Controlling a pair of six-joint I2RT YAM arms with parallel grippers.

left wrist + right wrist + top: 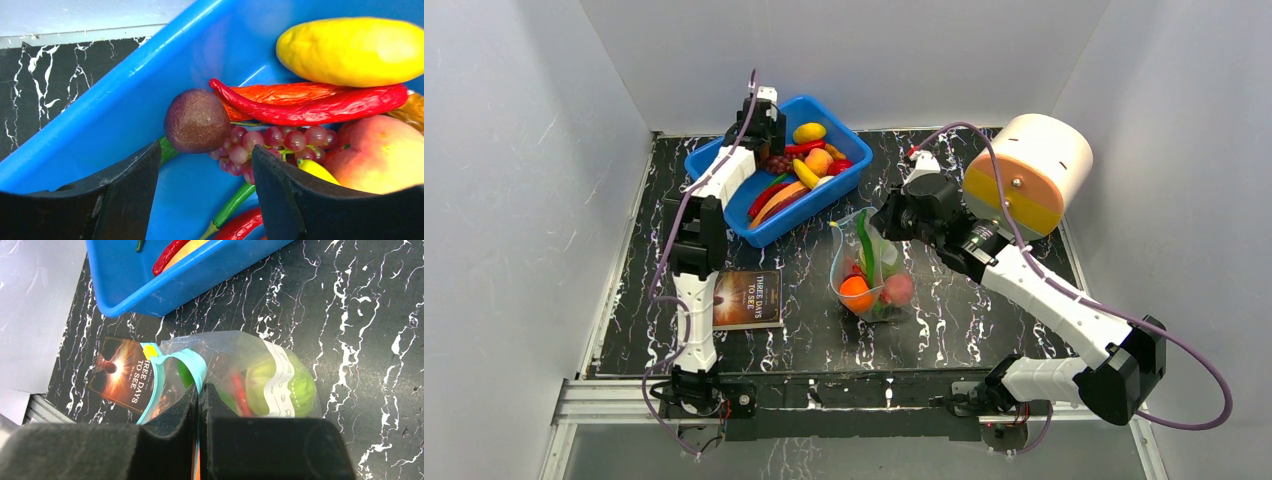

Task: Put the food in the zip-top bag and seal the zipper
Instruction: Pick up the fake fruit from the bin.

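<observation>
**Now: a clean pick from the bin**

The left hand (pixel 205 154) hangs in the blue bin (pixel 115 100), fingers apart, over the purple fruit (pixel 196 120), which touches the grapes (pixel 280 140). It would do best to centre on the purple fruit alone and close low, so the grapes don't snag. The right hand (pixel 200 392) is clamped on the zipper (pixel 192 362), holding up the zip-top bag (pixel 285 380). The bag stands on the bench (pixel 380 315) near the bin, with some food inside.

— Zip-top bag (pixel 280 365)?
— Clear crinkly plastic, shiny at the creases; zipper (pixel 187 357) of smooth blue-green plastic.
— Bin (pixel 816 212) at eleven o'clock of it?
— Smooth glossy blue plastic. Inside: waxy, wrinkled red chili (pixel 320 105), glossy grapes (pixel 280 140), dull grainy purple fruit (pixel 196 121).
— Table (pixel 984 320)?
— Black marbled, slight sheen; matt black foam-like pads (pixel 170 415) on the right gripper (pixel 199 389)
</observation>
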